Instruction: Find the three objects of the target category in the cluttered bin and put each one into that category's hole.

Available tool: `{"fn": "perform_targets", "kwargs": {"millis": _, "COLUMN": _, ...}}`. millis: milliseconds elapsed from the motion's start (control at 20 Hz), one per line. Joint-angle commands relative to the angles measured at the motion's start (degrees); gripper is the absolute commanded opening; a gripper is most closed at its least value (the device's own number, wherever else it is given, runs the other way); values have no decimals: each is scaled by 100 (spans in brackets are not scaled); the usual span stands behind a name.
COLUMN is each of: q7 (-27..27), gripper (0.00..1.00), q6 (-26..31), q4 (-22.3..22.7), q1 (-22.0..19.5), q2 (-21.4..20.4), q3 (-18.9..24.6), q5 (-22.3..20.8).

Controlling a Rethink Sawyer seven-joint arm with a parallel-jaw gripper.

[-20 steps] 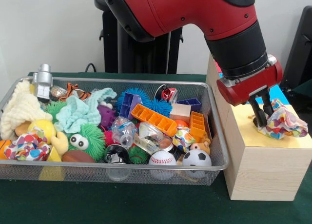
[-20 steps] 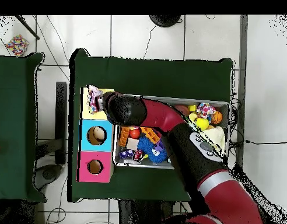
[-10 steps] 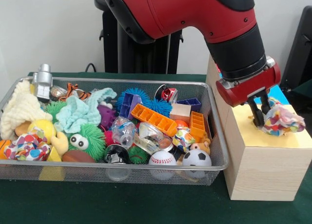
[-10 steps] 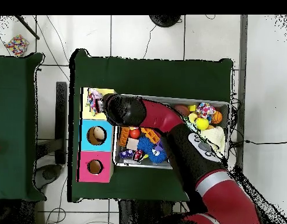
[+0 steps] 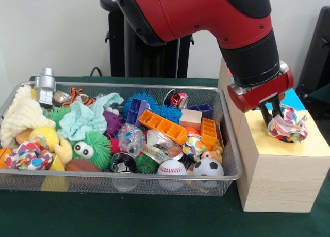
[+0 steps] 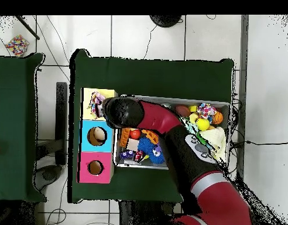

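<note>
A crumpled cloth with coloured dots and hearts [image 5: 286, 127] sits on the yellow top of the wooden box [image 5: 273, 185], bunched over its hole. My gripper [image 5: 272, 112] stands at the cloth's left edge, fingers close together and pinching it. In the overhead view the cloth [image 6: 97, 101] lies on the yellow section [image 6: 109, 92], and the arm's wrist hides the gripper. A second patterned cloth [image 5: 29, 155] lies at the left end of the wire bin [image 5: 77, 183]; from above that patterned cloth [image 6: 206, 110] is near the bin's right end.
The bin holds several toys: a soccer ball [image 5: 208, 168], a baseball [image 5: 171, 169], orange blocks [image 5: 164, 126], a green fuzzy toy [image 5: 92, 149]. From above, a blue section with a hole [image 6: 96, 136] and a pink section with a hole [image 6: 95, 168] adjoin the yellow one.
The gripper has shifted slightly left and down on the yellow top. The cloth has come left with it and bunched up over the hole.
</note>
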Motion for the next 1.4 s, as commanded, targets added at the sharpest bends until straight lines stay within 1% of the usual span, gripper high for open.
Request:
{"fn": "perform_targets", "kwargs": {"millis": 50, "q7": 1066, "gripper": 0, "q6": 703, "q4": 93, "q1": 30, "q2": 216, "q3": -440, "q5": 148}}
{"fn": "perform_targets", "kwargs": {"millis": 1000, "q7": 933, "gripper": 0, "q6": 595, "q4": 7, "q1": 89, "q2": 268, "q3": -433, "q5": 265}}
{"fn": "perform_targets", "kwargs": {"millis": 1050, "q7": 928, "gripper": 100, "q6": 601, "q4": 5, "q1": 95, "q2": 267, "q3": -438, "q5": 274}}
{"fn": "perform_targets", "kwargs": {"millis": 1400, "q7": 891, "gripper": 100, "q6": 593, "q4": 2, "q1": 123, "q2": 251, "q3": -454, "q5": 253}}
